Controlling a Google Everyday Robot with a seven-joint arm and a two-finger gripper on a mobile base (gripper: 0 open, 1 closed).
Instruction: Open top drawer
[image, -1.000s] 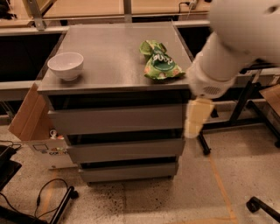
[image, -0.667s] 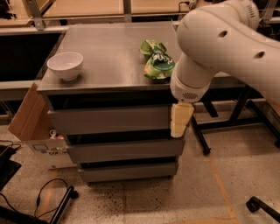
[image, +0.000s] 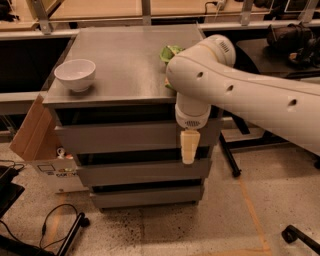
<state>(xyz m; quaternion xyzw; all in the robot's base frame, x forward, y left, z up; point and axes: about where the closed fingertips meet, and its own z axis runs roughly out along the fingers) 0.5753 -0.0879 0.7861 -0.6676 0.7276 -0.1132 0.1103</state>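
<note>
The top drawer (image: 120, 137) is the uppermost of three flat grey handleless fronts on a grey cabinet; it stands closed under the cabinet top. My white arm reaches in from the right across the cabinet's right side. The gripper (image: 189, 154) hangs straight down with its cream fingers in front of the top drawer's right part, its tips reaching the gap above the middle drawer (image: 140, 172).
A white bowl (image: 75, 75) stands on the cabinet top at the left. A green bag (image: 169, 52) lies at the right, mostly hidden by the arm. A cardboard box (image: 37, 135) leans at the cabinet's left. Cables lie on the floor at lower left.
The arm has swung left and in toward the cabinet. The gripper moved from beside the cabinet's right edge to in front of the top drawer's right part.
</note>
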